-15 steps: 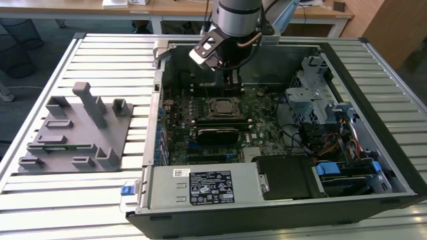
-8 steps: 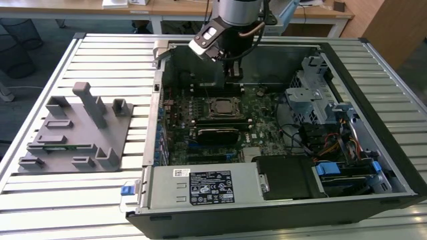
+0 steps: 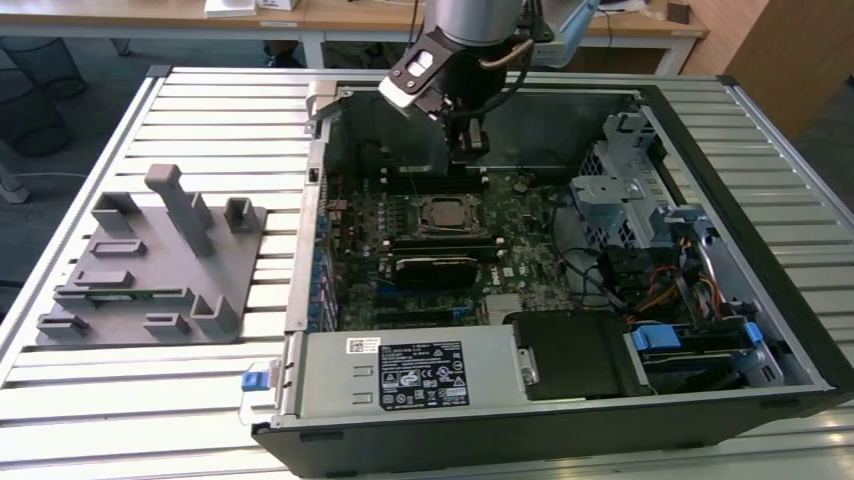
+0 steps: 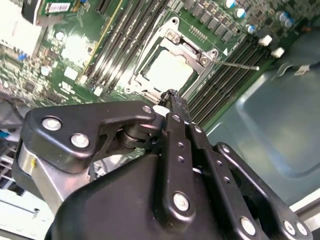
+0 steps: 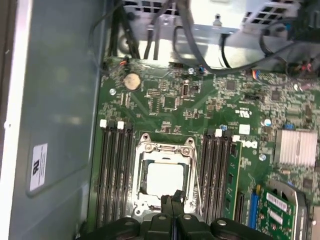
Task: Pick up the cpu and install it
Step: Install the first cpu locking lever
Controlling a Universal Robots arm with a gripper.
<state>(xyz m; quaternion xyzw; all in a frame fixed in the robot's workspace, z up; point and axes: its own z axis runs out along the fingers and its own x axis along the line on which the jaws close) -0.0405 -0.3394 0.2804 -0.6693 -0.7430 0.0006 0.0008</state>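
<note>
The cpu (image 3: 441,212) lies flat inside the silver socket frame (image 3: 442,228) on the green motherboard, its pale metal top showing in both wrist views (image 4: 167,70) (image 5: 162,179). My gripper (image 3: 463,158) hangs above the board, right over the socket. Its two black fingers (image 5: 172,201) are pressed together with nothing between them, so it is shut. Their tips (image 4: 172,96) hover several centimetres above the socket, clear of the chip.
The open computer case (image 3: 310,200) rests on a slatted table. A circuit card with a black cover sits in front of the socket, with memory slots (image 5: 112,170) on both sides. A grey plastic fixture (image 3: 147,260) lies at the exterior view's left. Drive cage and cables (image 3: 641,230) crowd the right.
</note>
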